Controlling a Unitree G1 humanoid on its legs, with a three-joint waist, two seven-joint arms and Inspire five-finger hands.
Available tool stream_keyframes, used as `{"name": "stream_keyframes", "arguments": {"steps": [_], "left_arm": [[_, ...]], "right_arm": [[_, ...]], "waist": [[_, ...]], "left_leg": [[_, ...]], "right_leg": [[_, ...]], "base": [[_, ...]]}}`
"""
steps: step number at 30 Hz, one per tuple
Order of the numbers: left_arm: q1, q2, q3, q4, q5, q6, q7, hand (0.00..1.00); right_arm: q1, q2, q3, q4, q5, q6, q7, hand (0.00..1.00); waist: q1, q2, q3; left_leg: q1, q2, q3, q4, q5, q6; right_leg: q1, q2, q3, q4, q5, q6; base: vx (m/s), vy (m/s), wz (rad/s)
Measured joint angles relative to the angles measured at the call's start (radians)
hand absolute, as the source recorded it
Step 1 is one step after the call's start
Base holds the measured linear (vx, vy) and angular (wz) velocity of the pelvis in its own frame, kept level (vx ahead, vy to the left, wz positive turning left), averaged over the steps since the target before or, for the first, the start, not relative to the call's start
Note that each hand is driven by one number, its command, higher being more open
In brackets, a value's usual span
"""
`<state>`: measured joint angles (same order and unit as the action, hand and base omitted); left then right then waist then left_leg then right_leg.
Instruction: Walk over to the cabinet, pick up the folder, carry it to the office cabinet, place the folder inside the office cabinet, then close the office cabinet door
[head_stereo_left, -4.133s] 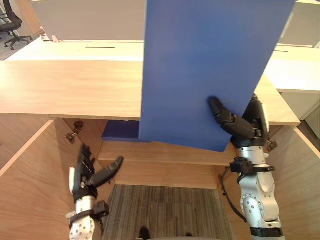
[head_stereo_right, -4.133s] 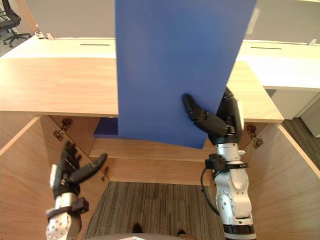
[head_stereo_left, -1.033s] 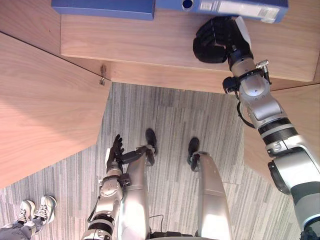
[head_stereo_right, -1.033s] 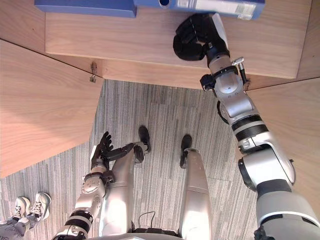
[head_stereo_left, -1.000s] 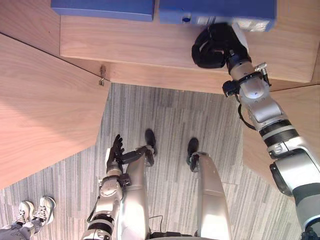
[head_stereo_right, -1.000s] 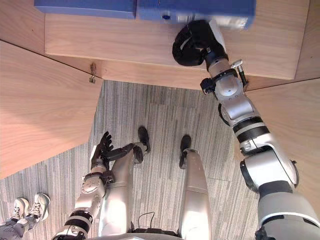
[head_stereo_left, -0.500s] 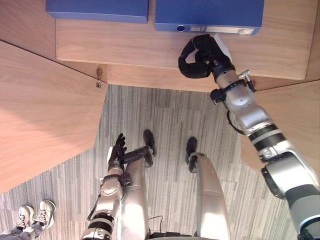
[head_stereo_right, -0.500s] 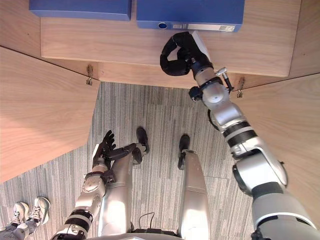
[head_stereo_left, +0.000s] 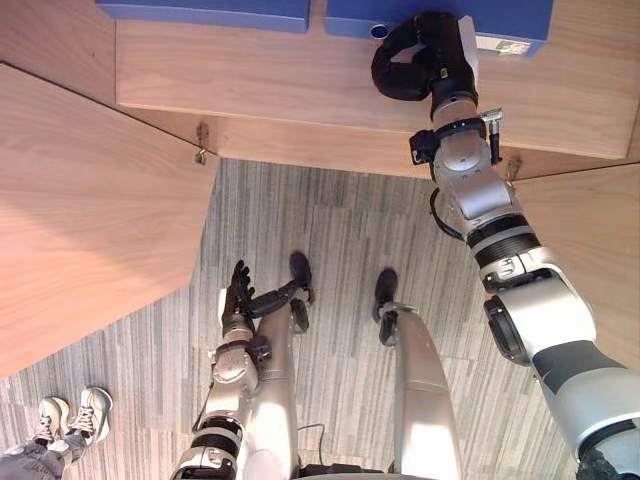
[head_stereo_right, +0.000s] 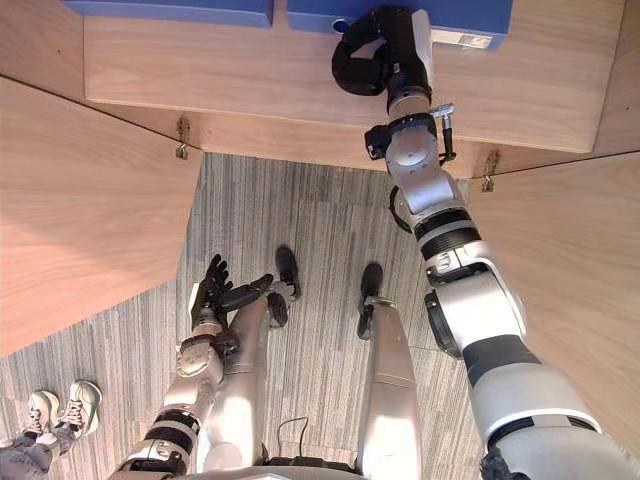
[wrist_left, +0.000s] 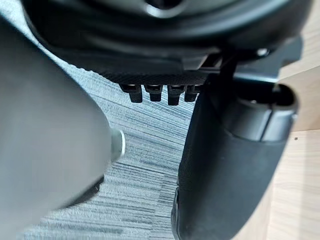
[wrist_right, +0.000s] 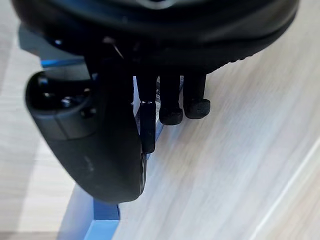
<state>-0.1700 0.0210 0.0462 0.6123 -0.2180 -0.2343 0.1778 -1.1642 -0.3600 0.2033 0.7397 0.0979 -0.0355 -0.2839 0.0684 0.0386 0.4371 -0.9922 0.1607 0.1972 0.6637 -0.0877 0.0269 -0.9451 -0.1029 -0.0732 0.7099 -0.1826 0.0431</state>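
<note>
The blue folder (head_stereo_left: 520, 15) lies flat on the cabinet's wooden shelf (head_stereo_left: 260, 90), its spine with a white label facing me. My right hand (head_stereo_left: 425, 55) is up against that spine with its fingers curled into a fist, nothing enclosed in them. The right wrist view has the curled fingers (wrist_right: 170, 107) resting on the shelf board (wrist_right: 225, 175) beside the folder's blue edge (wrist_right: 85, 220). My left hand (head_stereo_left: 240, 295) hangs low by my side over the carpet, fingers straight and spread, holding nothing.
A second blue folder (head_stereo_left: 200, 10) lies on the same shelf to the left. The cabinet's left door (head_stereo_left: 90, 230) and right door (head_stereo_left: 590, 230) stand swung out on either side of me. A person's shoes (head_stereo_left: 70, 420) show at the lower left on the striped carpet.
The folder, held upright four seconds ago, now lies on the shelf. In the last half second my curled right hand has gone forward from the shelf's front to the folder's spine.
</note>
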Motion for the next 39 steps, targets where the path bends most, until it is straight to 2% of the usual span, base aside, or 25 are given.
{"name": "stream_keyframes", "arguments": {"steps": [2,5,6,7,10,11,14,15,17,18,19,24,29,34,39], "left_arm": [[0.0,-0.002,0.001,-0.001,0.0,0.006,0.007,1.0],[0.011,-0.016,-0.009,0.02,0.003,0.04,0.007,1.0],[0.015,-0.019,-0.011,0.021,0.003,0.041,0.006,1.0],[0.032,-0.025,-0.013,0.023,0.007,0.046,0.003,1.0],[0.084,-0.037,-0.016,0.026,0.026,0.059,-0.019,1.0],[0.109,-0.039,-0.014,0.043,0.053,0.066,-0.026,1.0],[0.144,-0.033,-0.013,0.11,0.092,0.081,-0.031,1.0],[0.156,-0.017,-0.009,0.169,0.103,0.086,-0.033,1.0],[0.17,0.007,-0.005,0.227,0.115,0.098,-0.039,1.0],[0.176,0.022,-0.004,0.25,0.129,0.1,-0.05,1.0],[0.181,0.031,-0.004,0.258,0.14,0.1,-0.053,1.0],[0.21,0.073,0.039,0.263,0.143,0.099,-0.059,1.0],[0.235,0.081,0.045,0.307,0.183,0.104,-0.073,1.0],[0.258,0.069,0.045,0.334,0.183,0.124,-0.082,1.0],[0.33,0.06,0.071,0.334,0.185,0.124,-0.094,1.0]], "right_arm": [[0.067,-0.001,-0.052,-0.137,0.007,-0.001,-0.026,0.0],[0.341,0.012,-0.11,-0.412,0.033,-0.05,-0.045,0.0],[0.373,0.022,-0.112,-0.434,0.036,-0.054,-0.045,0.0],[0.494,0.052,-0.119,-0.502,0.038,-0.08,-0.037,0.0],[0.775,0.153,-0.109,-0.613,0.041,-0.104,-0.002,0.0],[0.919,0.205,-0.1,-0.629,0.033,-0.107,0.026,0.0],[1.132,0.268,-0.103,-0.622,0.008,-0.107,0.051,0.0],[1.219,0.295,-0.117,-0.562,-0.024,-0.117,0.061,0.0],[1.262,0.317,-0.159,-0.432,-0.05,-0.121,0.069,0.0],[1.283,0.329,-0.203,-0.341,-0.054,-0.121,0.075,0.0],[1.291,0.331,-0.238,-0.276,-0.054,-0.12,0.079,1.0],[1.305,0.324,-0.364,0.0,-0.052,-0.098,0.091,1.0],[1.339,0.324,-0.482,0.087,-0.002,-0.085,0.097,1.0],[1.349,0.326,-0.62,0.081,0.101,-0.083,0.09,1.0],[1.391,0.319,-0.739,-0.126,0.156,-0.081,0.062,1.0]], "waist": [[-0.002,0.0,0.0],[-0.013,0.0,0.0],[-0.014,0.0,0.0],[-0.019,0.0,0.0],[-0.034,-0.01,-0.01],[-0.038,-0.021,-0.022],[-0.062,-0.026,-0.081],[-0.081,-0.037,-0.129],[-0.113,-0.048,-0.175],[-0.118,-0.052,-0.196],[-0.118,-0.051,-0.21],[-0.144,-0.049,-0.273],[-0.167,-0.039,-0.324],[-0.172,-0.04,-0.334],[-0.198,-0.039,-0.352]], "left_leg": [[0.006,0.0,0.0,0.003,0.0,0.001],[0.115,0.0,0.003,-0.023,-0.005,0.001],[0.129,0.001,0.004,-0.03,-0.008,0.001],[0.185,0.003,0.007,-0.045,-0.018,-0.003],[0.312,0.013,0.036,-0.099,-0.03,-0.018],[0.388,0.017,0.06,-0.142,-0.031,-0.022],[0.483,0.019,0.084,-0.206,-0.026,-0.026],[0.544,0.011,0.103,-0.259,-0.013,-0.034],[0.628,-0.006,0.127,-0.336,0.005,-0.037],[0.688,-0.012,0.154,-0.383,0.013,-0.04],[0.726,-0.02,0.172,-0.416,0.019,-0.043],[0.865,-0.047,0.231,-0.541,0.047,-0.056],[0.957,-0.07,0.283,-0.62,0.063,-0.06],[1.032,-0.097,0.338,-0.698,0.078,-0.066],[1.069,-0.116,0.38,-0.742,0.079,-0.067]], "right_leg": [[0.009,0.0,0.0,-0.002,0.002,0.002],[0.13,0.003,-0.006,-0.056,0.008,0.008],[0.146,0.004,-0.006,-0.064,0.008,0.008],[0.205,0.009,-0.006,-0.093,0.01,0.008],[0.328,0.015,-0.007,-0.174,0.019,-0.006],[0.397,0.017,-0.007,-0.228,0.035,-0.005],[0.494,0.031,0.006,-0.326,0.069,0.01],[0.55,0.037,0.02,-0.396,0.095,0.016],[0.631,0.042,0.041,-0.488,0.131,0.022],[0.682,0.044,0.062,-0.542,0.152,0.026],[0.711,0.047,0.077,-0.575,0.164,0.029],[0.798,0.045,0.137,-0.651,0.189,0.035],[0.837,0.046,0.204,-0.685,0.208,0.037],[0.848,0.044,0.263,-0.694,0.218,0.043],[0.842,0.043,0.312,-0.692,0.217,0.043]], "base": [[0.0,0.0,0.0],[0.0,0.0,0.0],[0.02,-0.003,-0.06],[0.02,-0.004,-0.1],[0.07,-0.005,-0.3],[0.12,-0.007,-0.37],[0.15,-0.009,-0.3],[0.15,-0.005,-0.31],[0.25,0.008,-0.4],[0.23,0.013,-0.51],[0.16,0.004,-0.44],[0.08,0.009,-0.35],[0.0,0.025,-0.39],[-0.06,0.022,-0.37],[-0.02,-0.004,-0.3]]}}
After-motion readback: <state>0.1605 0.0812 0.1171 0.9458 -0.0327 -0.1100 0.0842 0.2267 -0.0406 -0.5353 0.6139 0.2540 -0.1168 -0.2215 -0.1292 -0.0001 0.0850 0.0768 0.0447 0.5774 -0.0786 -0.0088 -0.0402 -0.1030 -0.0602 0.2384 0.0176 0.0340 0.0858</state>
